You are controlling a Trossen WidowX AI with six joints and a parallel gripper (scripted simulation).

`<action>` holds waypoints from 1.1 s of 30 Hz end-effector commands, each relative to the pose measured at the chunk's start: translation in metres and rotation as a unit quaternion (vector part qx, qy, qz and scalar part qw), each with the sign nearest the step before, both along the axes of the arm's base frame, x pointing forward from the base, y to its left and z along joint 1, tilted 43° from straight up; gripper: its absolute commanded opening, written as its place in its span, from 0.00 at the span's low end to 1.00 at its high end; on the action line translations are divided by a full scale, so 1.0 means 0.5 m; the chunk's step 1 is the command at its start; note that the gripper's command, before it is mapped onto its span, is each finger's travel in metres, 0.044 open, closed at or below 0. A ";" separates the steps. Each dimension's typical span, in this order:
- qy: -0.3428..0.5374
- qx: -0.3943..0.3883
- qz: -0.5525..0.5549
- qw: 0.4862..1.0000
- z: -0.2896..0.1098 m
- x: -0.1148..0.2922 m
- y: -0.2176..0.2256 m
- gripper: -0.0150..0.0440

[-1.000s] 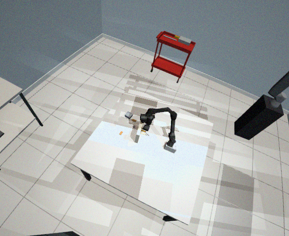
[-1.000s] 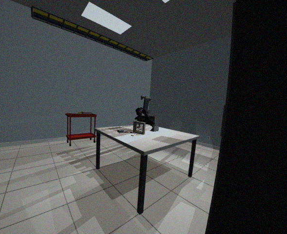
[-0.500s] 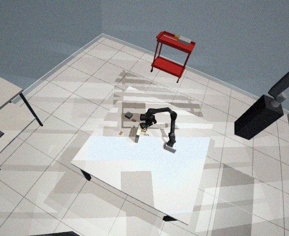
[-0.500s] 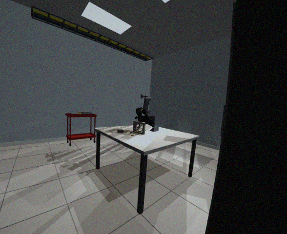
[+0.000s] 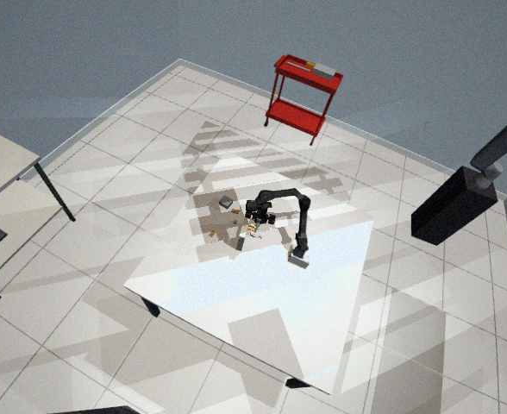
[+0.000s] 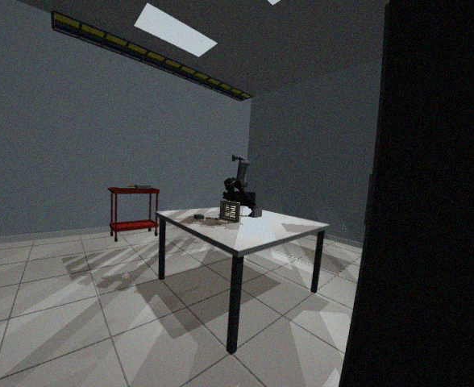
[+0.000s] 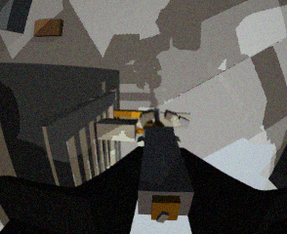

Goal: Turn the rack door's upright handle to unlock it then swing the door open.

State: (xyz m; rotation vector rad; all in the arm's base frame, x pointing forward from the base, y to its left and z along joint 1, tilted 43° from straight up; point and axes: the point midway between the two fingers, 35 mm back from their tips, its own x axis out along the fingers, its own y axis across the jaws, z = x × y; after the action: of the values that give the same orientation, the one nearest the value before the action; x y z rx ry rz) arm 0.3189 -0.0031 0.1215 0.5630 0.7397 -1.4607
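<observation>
Your fingers (image 5: 257, 220) are clamped on the handle (image 7: 163, 168), the dark upright block seen end-on between the two black sides in the wrist view. You can see a grey end face on it with an orange insert, facing the camera.

The handle is beside the slatted rack (image 5: 240, 243) (image 6: 238, 212) (image 7: 56, 73), which stands upright on the counter (image 5: 191, 296) (image 6: 270, 233) (image 7: 217, 102). In your wrist view, the dark frame and pale bars lie to the picture's left of the handle, and a pale bracket (image 7: 116, 129) with orange beside it lies between the bars and the handle's far end. You can't tell the door's exact angle from these views, so don't count it as past the mark.

Your arm (image 5: 303, 209) (image 6: 242, 170) arches up from its grey base (image 5: 298, 262) (image 6: 256, 213) and reaches over to the rack. Beyond the rack, near each other on the counter, you have a grey box (image 5: 225, 202) (image 6: 198, 216) (image 7: 9, 15) and an orange block (image 5: 234, 210) (image 7: 49, 27). A second orange block (image 5: 211, 233) lies apart from them. The red cart (image 5: 307, 80) (image 6: 135, 191) stands on the floor, well apart from the counter.
</observation>
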 end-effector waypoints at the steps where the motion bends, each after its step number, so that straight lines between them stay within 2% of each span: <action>1: -0.073 -0.005 -0.086 0.994 -0.004 0.000 -0.003 0.28; 5: -0.114 -0.007 -0.130 0.985 -0.004 0.000 -0.003 0.28; 30: -0.114 -0.007 -0.130 0.985 -0.004 0.000 -0.003 0.28; 33: -0.114 -0.007 -0.130 0.985 -0.004 0.000 -0.003 0.41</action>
State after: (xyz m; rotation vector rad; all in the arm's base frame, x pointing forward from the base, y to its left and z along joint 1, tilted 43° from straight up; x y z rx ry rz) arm 0.3174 -0.0041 0.1220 0.8023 0.5025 -1.5989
